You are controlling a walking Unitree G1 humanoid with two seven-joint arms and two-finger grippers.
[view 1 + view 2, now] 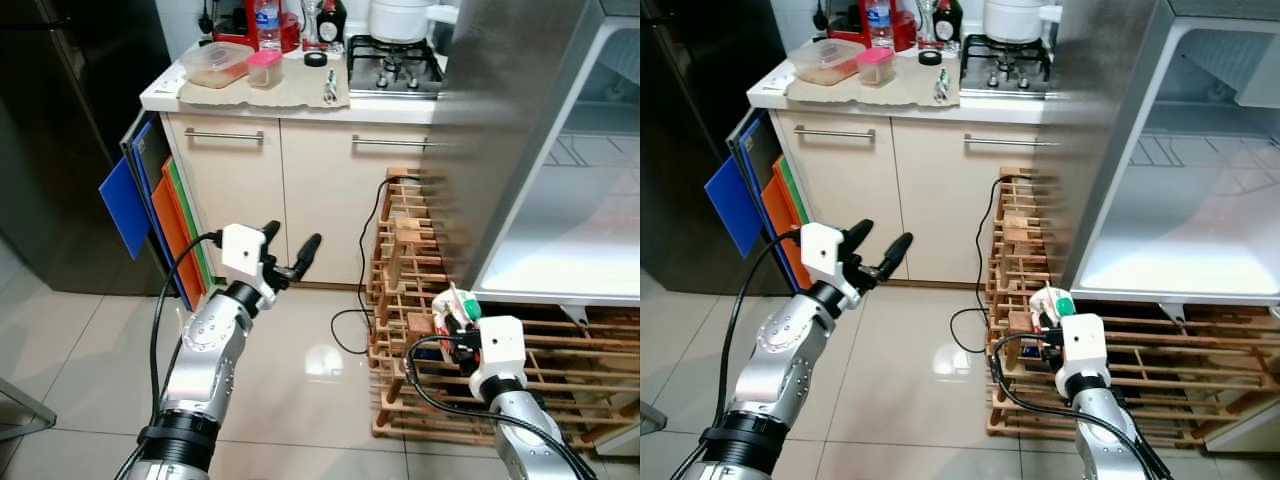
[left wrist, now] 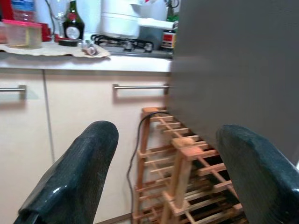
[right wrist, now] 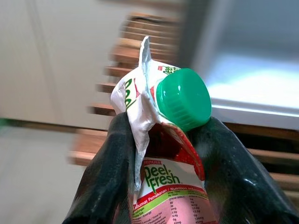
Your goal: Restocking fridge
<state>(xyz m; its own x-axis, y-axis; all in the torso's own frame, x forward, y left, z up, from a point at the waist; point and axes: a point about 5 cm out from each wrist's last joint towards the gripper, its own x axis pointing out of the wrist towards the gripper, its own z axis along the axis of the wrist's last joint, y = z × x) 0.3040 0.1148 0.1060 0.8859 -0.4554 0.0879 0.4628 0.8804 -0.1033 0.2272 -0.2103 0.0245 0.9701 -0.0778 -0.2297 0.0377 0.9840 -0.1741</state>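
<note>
My right gripper (image 1: 456, 312) is shut on a juice carton (image 3: 166, 144), white and red with a green cap, marked Peel Fresh. It is held low, in front of the wooden rack (image 1: 420, 300) and below the open fridge (image 1: 570, 220). The fridge's white inner shelf (image 1: 1180, 250) is bare and bright. My left gripper (image 1: 292, 250) is open, raised at mid height before the cream cabinet doors (image 1: 310, 190), holding nothing. Its two black fingers (image 2: 79, 172) stand wide apart in the left wrist view.
A counter (image 1: 250, 95) holds a food container, a pink-lidded tub and bottles beside a gas hob (image 1: 393, 65). Blue, orange and green boards (image 1: 160, 215) lean against the cabinet's side. A black cable (image 1: 365, 290) hangs down by the rack. Glossy tiled floor (image 1: 300, 400) lies in front.
</note>
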